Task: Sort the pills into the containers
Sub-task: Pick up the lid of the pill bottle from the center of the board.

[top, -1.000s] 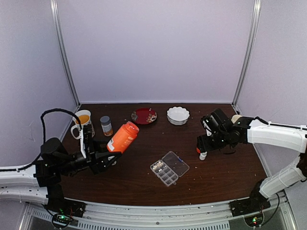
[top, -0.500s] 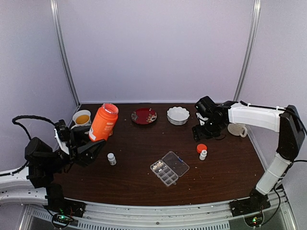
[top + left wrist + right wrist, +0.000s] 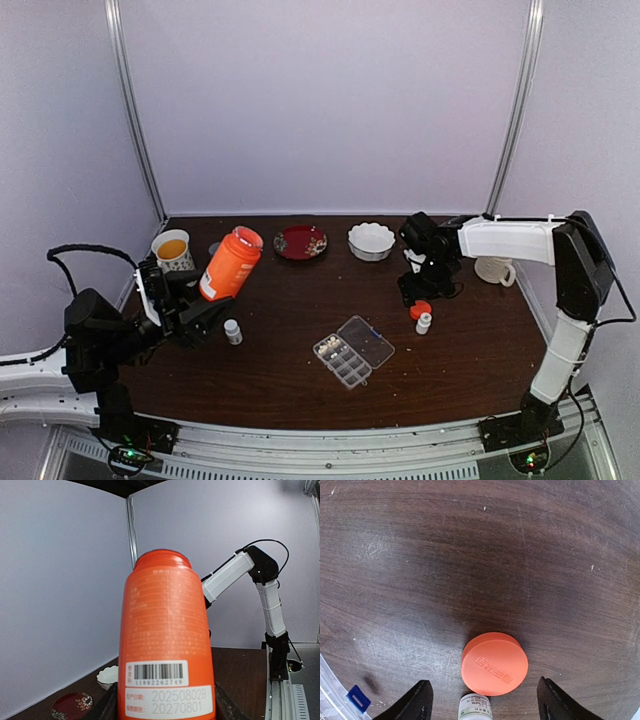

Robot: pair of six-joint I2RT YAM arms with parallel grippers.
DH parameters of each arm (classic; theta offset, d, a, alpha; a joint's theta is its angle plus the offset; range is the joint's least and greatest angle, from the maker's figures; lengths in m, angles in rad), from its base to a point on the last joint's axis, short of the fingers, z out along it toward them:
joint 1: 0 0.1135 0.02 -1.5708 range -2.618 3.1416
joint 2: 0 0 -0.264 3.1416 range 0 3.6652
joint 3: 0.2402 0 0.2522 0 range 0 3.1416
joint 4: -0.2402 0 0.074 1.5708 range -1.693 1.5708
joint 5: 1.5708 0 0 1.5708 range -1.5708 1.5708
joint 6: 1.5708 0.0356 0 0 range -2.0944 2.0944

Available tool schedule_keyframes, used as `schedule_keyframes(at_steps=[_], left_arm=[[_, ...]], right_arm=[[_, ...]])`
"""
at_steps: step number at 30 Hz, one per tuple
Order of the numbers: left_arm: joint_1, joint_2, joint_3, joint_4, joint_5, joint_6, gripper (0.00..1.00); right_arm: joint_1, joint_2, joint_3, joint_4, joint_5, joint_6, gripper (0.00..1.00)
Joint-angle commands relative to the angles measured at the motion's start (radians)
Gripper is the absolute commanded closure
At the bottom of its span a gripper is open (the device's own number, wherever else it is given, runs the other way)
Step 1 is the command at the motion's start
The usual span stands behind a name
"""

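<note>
At desk centre, pill box lies open, a few cells maybe filled; most sorting remains. Left tool grips orange bottle; right tool wide above cap.

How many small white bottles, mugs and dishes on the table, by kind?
small white bottles: 2
mugs: 2
dishes: 2, red plate and white bowl
total: 6
</note>
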Motion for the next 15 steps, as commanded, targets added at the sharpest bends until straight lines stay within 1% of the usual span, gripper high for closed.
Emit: schedule_keyframes(at_steps=[1, 6, 11, 15], left_arm=[[-0.001, -0.011, -0.012, 0.023, -0.012, 0.005, 1.00], [-0.002, -0.009, -0.002, -0.002, -0.006, 0.005, 1.00], [-0.001, -0.006, 0.008, -0.021, -0.004, 0.006, 1.00], [-0.001, -0.003, 0.020, -0.035, -0.001, 0.012, 1.00]], right_arm=[[-0.010, 0.026, 0.010, -0.003, 0.016, 0.005, 0.25], [-0.021, 0.059, 0.022, 0.015, 0.023, 0.009, 0.25], [-0.035, 0.099, 0.037, 0.012, 0.018, 0.001, 0.28], [-0.038, 0.115, 0.033, 0.020, 0.005, -0.001, 0.28]])
